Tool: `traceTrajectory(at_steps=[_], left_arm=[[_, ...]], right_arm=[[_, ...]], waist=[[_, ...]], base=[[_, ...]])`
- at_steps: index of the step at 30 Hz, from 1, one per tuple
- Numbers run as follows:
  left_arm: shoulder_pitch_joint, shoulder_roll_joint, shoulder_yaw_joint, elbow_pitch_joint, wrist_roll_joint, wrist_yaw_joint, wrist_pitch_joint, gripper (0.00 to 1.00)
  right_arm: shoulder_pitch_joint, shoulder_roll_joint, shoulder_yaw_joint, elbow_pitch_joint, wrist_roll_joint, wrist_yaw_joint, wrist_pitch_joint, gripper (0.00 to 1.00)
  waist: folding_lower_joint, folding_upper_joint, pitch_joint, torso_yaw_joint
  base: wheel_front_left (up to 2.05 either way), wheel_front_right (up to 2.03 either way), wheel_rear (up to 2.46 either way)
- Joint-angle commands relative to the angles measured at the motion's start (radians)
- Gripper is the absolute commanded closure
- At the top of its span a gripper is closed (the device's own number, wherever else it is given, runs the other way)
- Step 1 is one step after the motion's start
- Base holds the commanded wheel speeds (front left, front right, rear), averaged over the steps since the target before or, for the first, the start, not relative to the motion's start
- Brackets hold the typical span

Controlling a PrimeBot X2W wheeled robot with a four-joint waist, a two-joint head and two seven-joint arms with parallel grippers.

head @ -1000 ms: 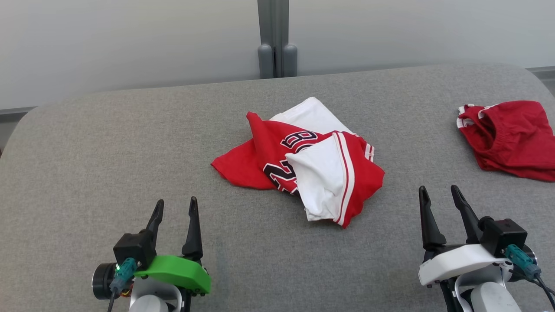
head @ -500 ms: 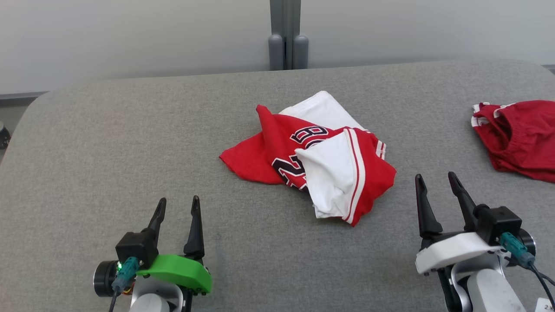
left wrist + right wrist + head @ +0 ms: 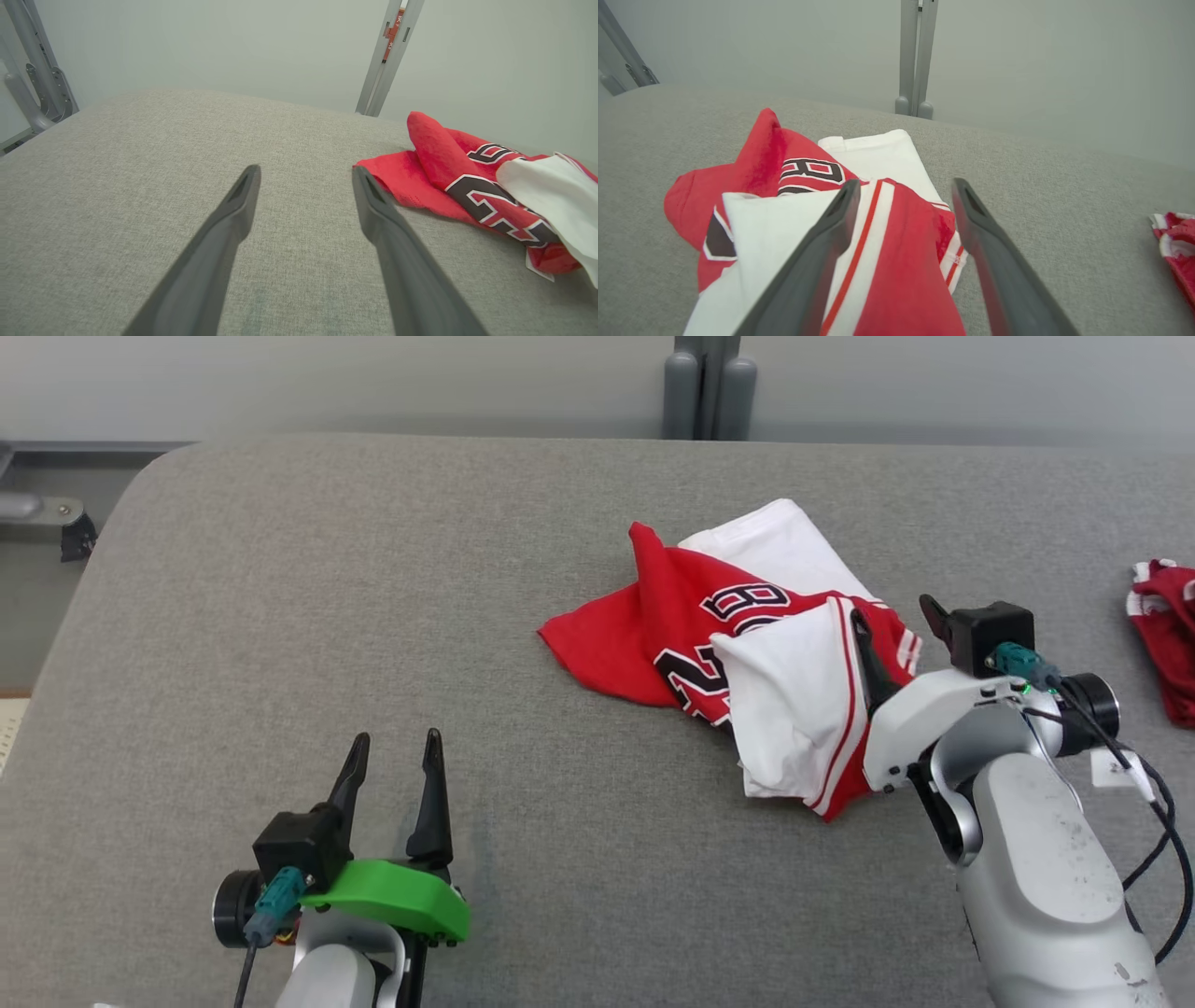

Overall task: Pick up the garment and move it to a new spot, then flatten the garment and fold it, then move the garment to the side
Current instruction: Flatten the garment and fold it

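On woven grey table (image 3: 327,616), crumpled red-white jersey (image 3: 658,621)

Grey fabric-covered tabletop (image 3: 280,616): open passage across left half. Obstacles: crumpled red-and-white jersey (image 3: 672,625), centre-right; bunched red garment (image 3: 1167,635), right edge; grey upright post (image 3: 709,383), behind.

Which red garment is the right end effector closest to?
The crumpled jersey with white panels and numbers, not the red garment at the right edge.
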Motion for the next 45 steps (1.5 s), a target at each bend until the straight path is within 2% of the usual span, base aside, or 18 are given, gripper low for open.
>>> traceTrajectory(at_steps=[1,6,10,11,12,13,14,23,32,36,40,45], left_arm=[[-0.017,0.001,-0.006,-0.001,-0.008,0.005,0.000,0.00],[-0.015,0.001,-0.017,-0.005,-0.023,0.015,0.000,0.00],[-0.005,0.001,-0.018,-0.009,-0.024,0.022,0.000,0.00],[-0.002,0.001,-0.016,-0.009,-0.024,0.024,0.000,0.00],[0.002,0.001,-0.014,-0.009,-0.024,0.024,0.000,0.00],[0.005,0.001,-0.012,-0.009,-0.023,0.025,0.000,0.00],[0.009,0.001,-0.011,-0.008,-0.021,0.024,0.000,0.00],[0.019,0.001,-0.017,0.002,-0.004,0.017,0.000,0.00],[0.011,0.001,-0.028,0.006,0.000,0.012,0.000,0.00],[0.011,0.001,-0.027,0.008,0.002,0.010,0.000,0.00],[0.010,0.002,-0.027,0.008,0.001,0.009,0.000,0.00],[0.003,0.002,-0.035,0.001,-0.013,0.012,0.000,0.00]], right_arm=[[-0.025,-0.005,-0.008,0.034,-0.021,-0.001,0.023,0.00],[-0.084,-0.006,-0.025,0.164,-0.063,-0.001,0.076,0.00],[-0.104,-0.005,-0.046,0.220,-0.079,-0.001,0.082,0.00],[-0.104,-0.005,-0.053,0.227,-0.083,-0.001,0.078,0.25],[-0.104,-0.005,-0.061,0.239,-0.088,-0.001,0.076,0.63],[-0.104,-0.005,-0.066,0.246,-0.091,-0.001,0.075,0.72],[-0.106,-0.005,-0.074,0.250,-0.094,-0.001,0.071,1.00],[-0.115,-0.004,-0.130,0.228,-0.093,-0.001,-0.013,1.00],[-0.214,-0.005,-0.198,0.099,-0.087,-0.001,-0.184,1.00],[-0.285,-0.014,-0.186,0.017,-0.091,-0.001,-0.227,1.00],[-0.352,-0.018,-0.158,-0.053,-0.107,-0.001,-0.226,1.00],[-0.373,-0.013,-0.050,-0.028,-0.092,-0.001,-0.174,1.00]], waist=[[0.0000,0.0000,0.026,0.048],[0.0000,0.0000,0.030,0.086],[0.0000,0.0000,0.026,0.092],[0.0000,0.0000,0.025,0.091],[0.0000,0.0000,0.023,0.087],[0.0000,0.0000,0.020,0.084],[0.0000,0.0000,0.017,0.078],[0.0000,0.0000,-0.008,0.023],[0.0000,0.0000,-0.018,0.003],[0.0000,0.0000,-0.023,0.010],[0.0000,0.0000,-0.027,0.025],[0.0000,0.0000,-0.019,0.055]], base=[[0.00,0.00,0.00],[0.00,0.00,0.00],[0.00,0.00,0.00],[0.00,0.00,0.00],[0.00,0.00,0.00],[0.00,0.00,0.00],[0.00,0.00,0.00],[0.00,0.00,0.00],[0.00,0.00,0.00],[0.00,0.00,0.00],[0.00,0.00,0.00],[0.00,0.00,0.00]])
